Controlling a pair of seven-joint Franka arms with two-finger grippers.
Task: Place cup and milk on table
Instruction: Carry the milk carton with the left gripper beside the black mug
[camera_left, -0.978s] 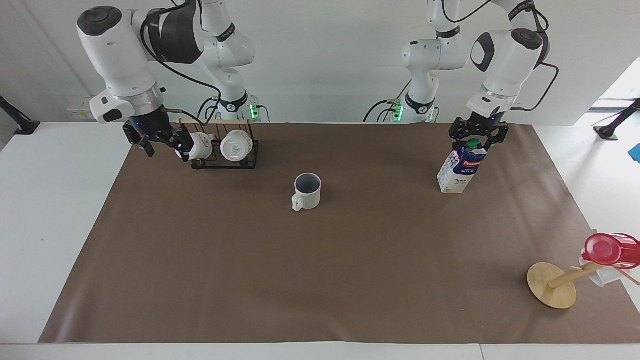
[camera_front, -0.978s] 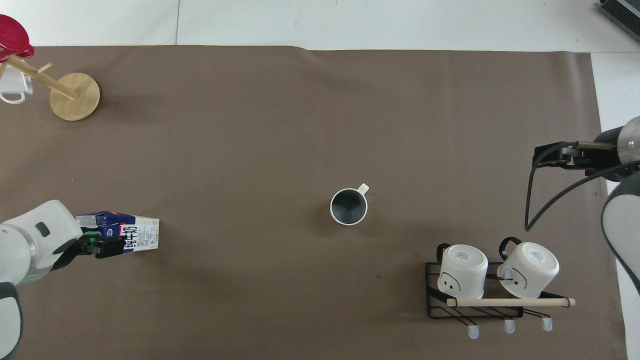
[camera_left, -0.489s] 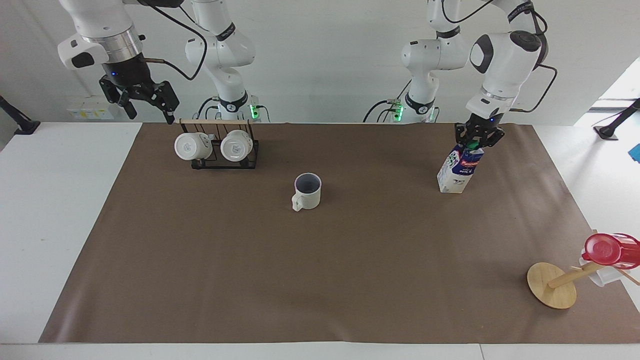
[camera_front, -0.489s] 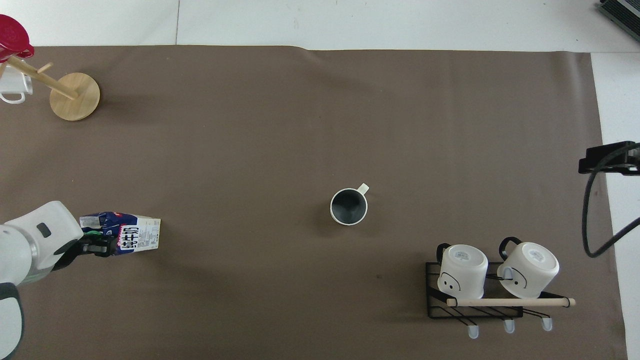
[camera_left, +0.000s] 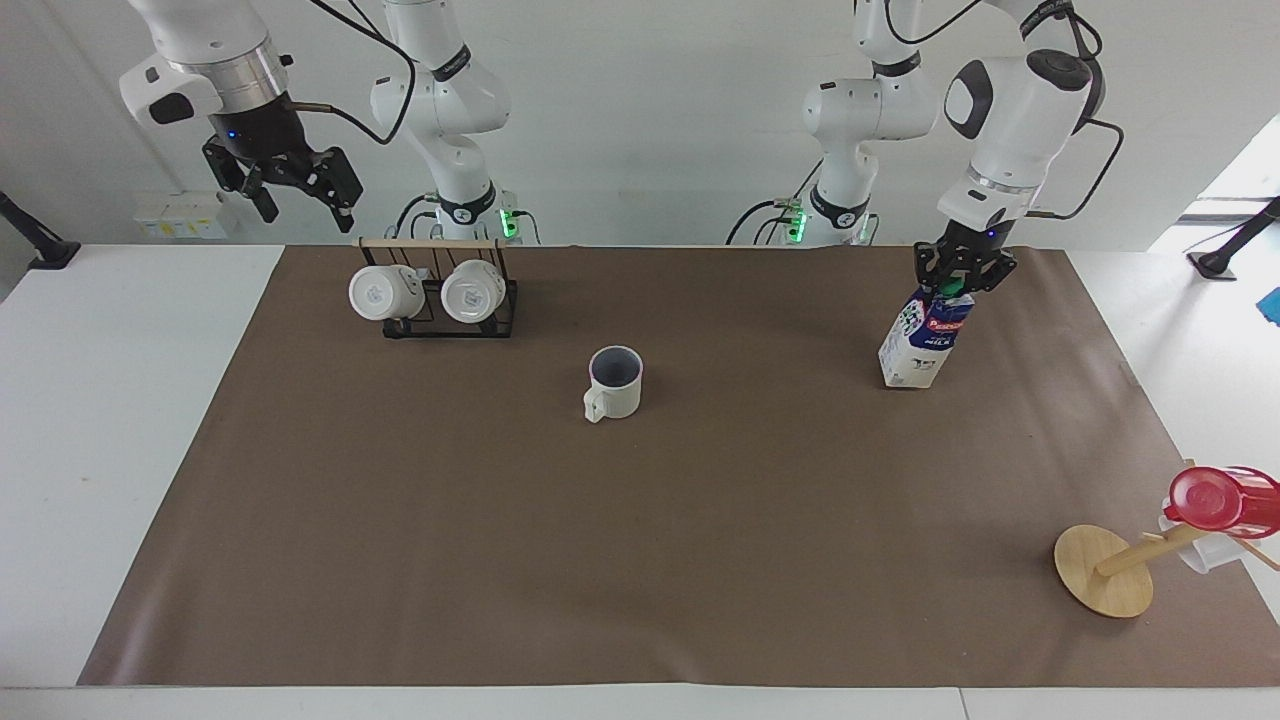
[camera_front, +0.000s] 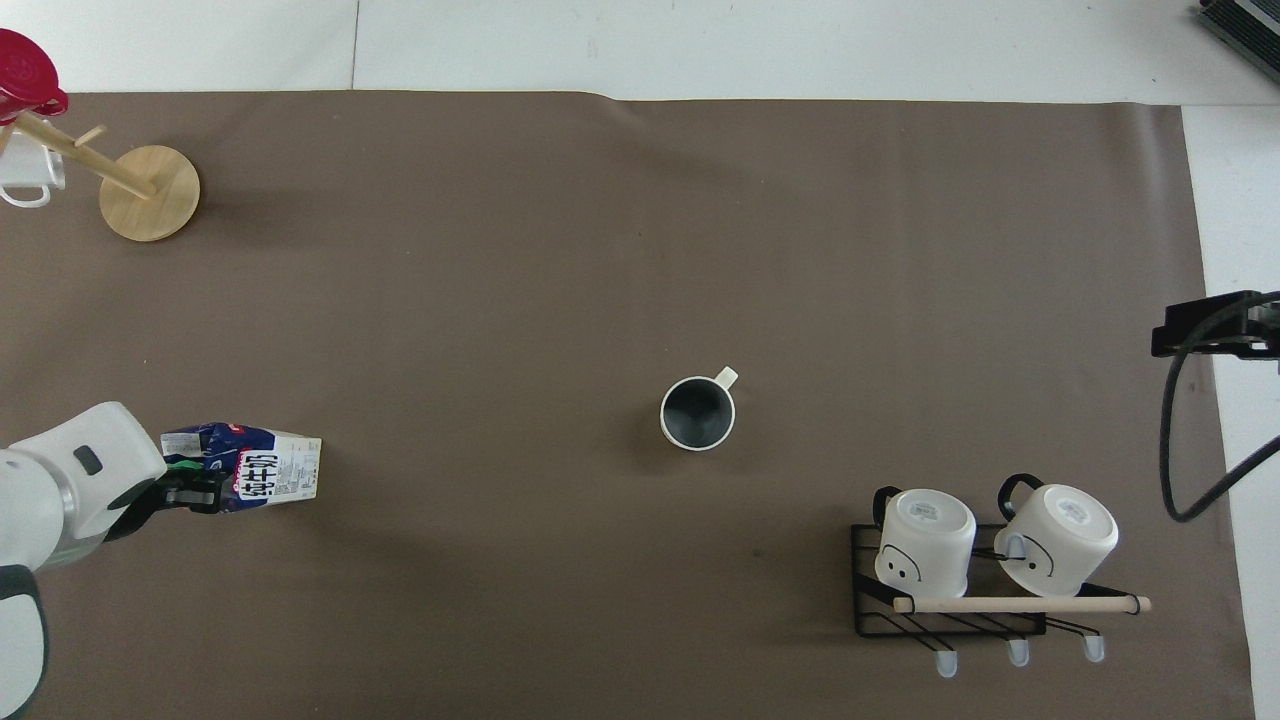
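- Facing view puts the left tool (camera_left: 958, 283) straight above the milk (camera_left: 922, 342), clamped shut on the carton's gable top by the green cap; the carton's long axis runs up into the tool, leaning a little, with its base on or just over the counter (camera_left: 700, 560) at the left arm's end.
- Overhead view shows the cup (camera_front: 697, 412) upright mid-counter, well apart from the milk, its handle pointing away from the robots.
- Right tool (camera_left: 290, 185) hangs open, empty and waiting, high over the counter's edge beside the wire rack (camera_left: 450, 300) with its two white mugs.
- My read: the left arm is plainly the one placed to shift the milk.
- Milk: printed paperboard, flat-sided, blue over white.
- Cup: smooth glazed ceramic, cream outside, dark inside, squared handle.
- Counter: matte brown sheet.
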